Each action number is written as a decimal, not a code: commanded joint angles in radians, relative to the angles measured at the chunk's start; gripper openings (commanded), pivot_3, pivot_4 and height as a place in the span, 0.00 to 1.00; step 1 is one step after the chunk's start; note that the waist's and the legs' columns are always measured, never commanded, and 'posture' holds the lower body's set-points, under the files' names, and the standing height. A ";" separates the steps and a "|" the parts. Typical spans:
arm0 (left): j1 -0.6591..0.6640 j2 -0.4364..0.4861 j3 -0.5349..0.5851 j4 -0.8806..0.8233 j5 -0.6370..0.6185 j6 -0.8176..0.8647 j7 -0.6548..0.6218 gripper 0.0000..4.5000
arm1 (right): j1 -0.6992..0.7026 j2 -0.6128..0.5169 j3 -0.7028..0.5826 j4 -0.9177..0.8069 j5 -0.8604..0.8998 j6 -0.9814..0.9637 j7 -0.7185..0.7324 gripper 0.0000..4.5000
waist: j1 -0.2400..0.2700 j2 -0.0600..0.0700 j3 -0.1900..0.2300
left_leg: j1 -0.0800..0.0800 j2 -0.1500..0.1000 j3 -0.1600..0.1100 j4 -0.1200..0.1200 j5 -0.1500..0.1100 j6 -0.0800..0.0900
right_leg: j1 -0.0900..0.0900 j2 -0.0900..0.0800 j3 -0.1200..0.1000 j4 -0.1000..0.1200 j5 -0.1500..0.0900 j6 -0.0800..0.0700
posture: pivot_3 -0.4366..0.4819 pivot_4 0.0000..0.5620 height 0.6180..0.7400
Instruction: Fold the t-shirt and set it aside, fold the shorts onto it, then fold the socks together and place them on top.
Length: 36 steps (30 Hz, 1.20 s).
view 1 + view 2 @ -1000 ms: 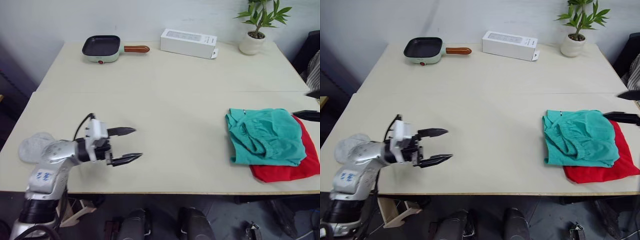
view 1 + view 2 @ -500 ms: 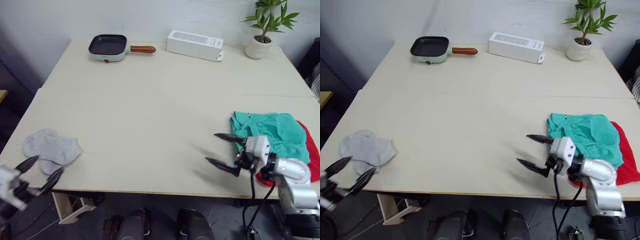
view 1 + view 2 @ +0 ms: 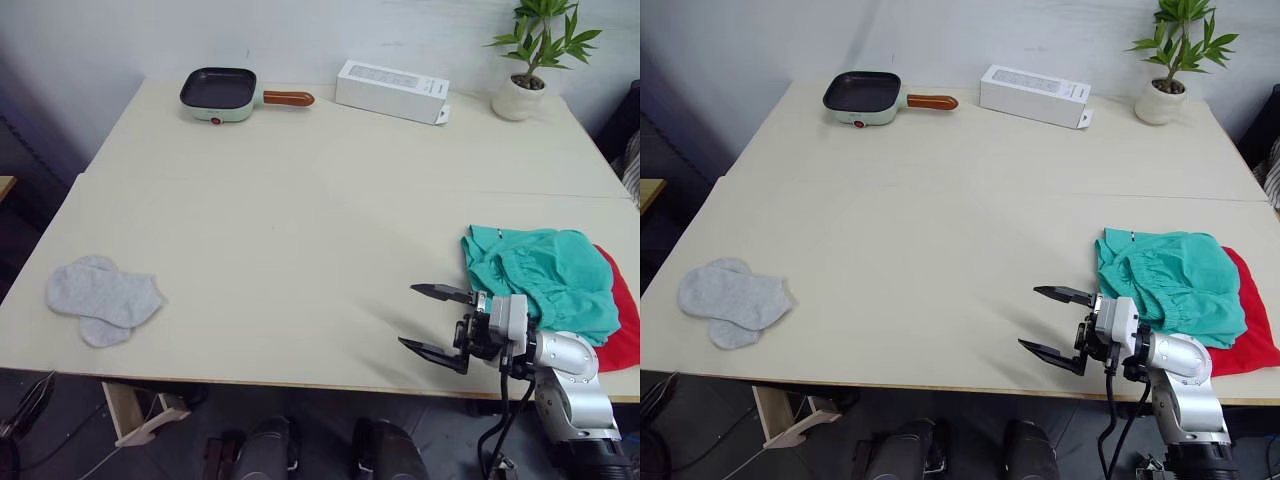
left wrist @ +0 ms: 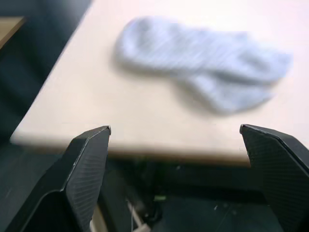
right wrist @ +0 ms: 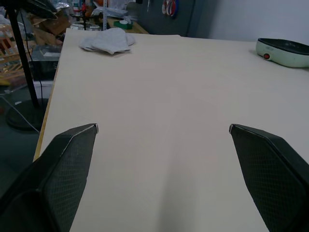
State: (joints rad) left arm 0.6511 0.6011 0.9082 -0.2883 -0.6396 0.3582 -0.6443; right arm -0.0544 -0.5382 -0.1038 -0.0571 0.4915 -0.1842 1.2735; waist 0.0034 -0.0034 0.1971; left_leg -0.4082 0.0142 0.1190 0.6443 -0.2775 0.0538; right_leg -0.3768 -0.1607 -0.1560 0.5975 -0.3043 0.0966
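Observation:
The red t-shirt [image 3: 626,322] lies folded at the table's right edge, mostly covered by the folded teal shorts [image 3: 535,280] on top of it. The grey socks [image 3: 100,298] lie overlapping near the front left corner. My right gripper [image 3: 407,316] hovers open and empty over the front edge, just left of the shorts, pointing left across the table [image 5: 159,82]. My left gripper [image 4: 175,127] is open and empty, low and off the front left edge, with the socks [image 4: 207,58] ahead of its fingers.
A green pan with a wooden handle [image 3: 220,95], a white box [image 3: 390,88] and a potted plant [image 3: 530,60] stand along the far edge. A seam [image 3: 300,180] runs across the tabletop. Shelving and clutter [image 5: 48,14] stand beyond the table's left end.
The left arm has pulled back off the table's front left edge and dropped a little, uncovering the socks. The right arm came in beside the shorts, then drew back toward the front edge.

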 commanded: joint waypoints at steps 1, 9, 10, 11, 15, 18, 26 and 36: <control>-0.016 0.120 -0.059 -0.083 0.026 0.182 0.053 1.00 | -0.032 -0.009 0.011 -0.045 0.020 0.014 -0.005 0.99 | -0.003 0.000 0.000 | 0.000 0.000 0.001 0.000 0.000 0.000 | 0.000 0.000 0.000 0.002 0.003 0.006 | 0.48 0.27 1.00; -0.165 0.228 -0.217 -0.115 0.079 0.407 0.151 1.00 | -0.055 -0.003 0.024 -0.031 0.016 0.012 -0.011 0.99 | -0.007 0.000 0.000 | 0.002 0.002 0.002 0.000 -0.002 -0.012 | -0.002 0.004 -0.001 0.013 0.000 0.004 | 0.48 0.27 1.00; -0.182 0.234 -0.243 -0.105 0.097 0.412 0.158 0.96 | -0.053 -0.001 0.026 -0.029 0.014 0.008 -0.010 1.00 | -0.006 0.000 0.000 | 0.002 0.002 0.002 0.000 -0.003 -0.012 | -0.001 0.005 -0.001 0.013 0.000 0.004 | 0.48 0.27 1.00; -0.196 0.243 -0.264 -0.095 0.112 0.433 0.166 0.91 | -0.052 0.000 0.027 -0.027 0.011 0.006 -0.013 1.00 | -0.005 0.000 0.000 | 0.002 0.002 0.002 0.001 -0.003 -0.012 | -0.001 0.006 0.000 0.013 0.000 0.004 | 0.48 0.27 1.00; -0.258 0.253 -0.328 -0.057 0.145 0.444 0.153 0.66 | -0.051 0.002 0.024 -0.029 0.007 0.006 -0.030 1.00 | -0.005 0.001 0.000 | 0.003 0.004 0.003 0.003 -0.003 -0.014 | 0.000 0.008 0.001 0.013 0.000 0.004 | 0.48 0.27 1.00; -0.310 0.254 -0.385 -0.015 0.170 0.416 0.124 0.44 | -0.050 -0.002 0.025 -0.033 0.002 0.008 -0.040 1.00 | -0.002 0.002 0.001 | 0.004 0.006 0.003 0.002 -0.001 -0.014 | -0.001 0.009 0.001 0.014 0.000 0.003 | 0.48 0.27 1.00; -0.477 0.277 -0.541 -0.102 0.149 0.390 0.007 0.00 | -0.016 -0.043 0.009 -0.047 -0.018 0.015 -0.052 1.00 | 0.021 0.005 0.001 | 0.004 0.011 0.002 0.002 0.001 -0.018 | -0.004 0.011 0.001 0.020 -0.001 -0.004 | 0.48 0.27 1.00; -1.042 0.047 -1.172 -0.033 0.257 0.442 -0.082 0.00 | 0.040 -0.144 -0.070 -0.065 -0.003 0.070 -0.072 1.00 | 0.020 0.004 0.001 | 0.003 0.009 0.005 0.004 0.008 -0.015 | -0.003 0.014 0.001 0.022 0.000 -0.003 | 0.48 0.27 1.00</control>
State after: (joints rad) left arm -0.3502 0.6663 -0.1962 -0.3599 -0.4226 0.8241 -0.6974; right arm -0.0234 -0.6683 -0.1436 -0.0880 0.4721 -0.1170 1.2053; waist 0.0231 0.0002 0.1978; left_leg -0.4047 0.0235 0.1239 0.6477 -0.2694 0.0392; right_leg -0.3795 -0.1462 -0.1554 0.6198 -0.3046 0.0934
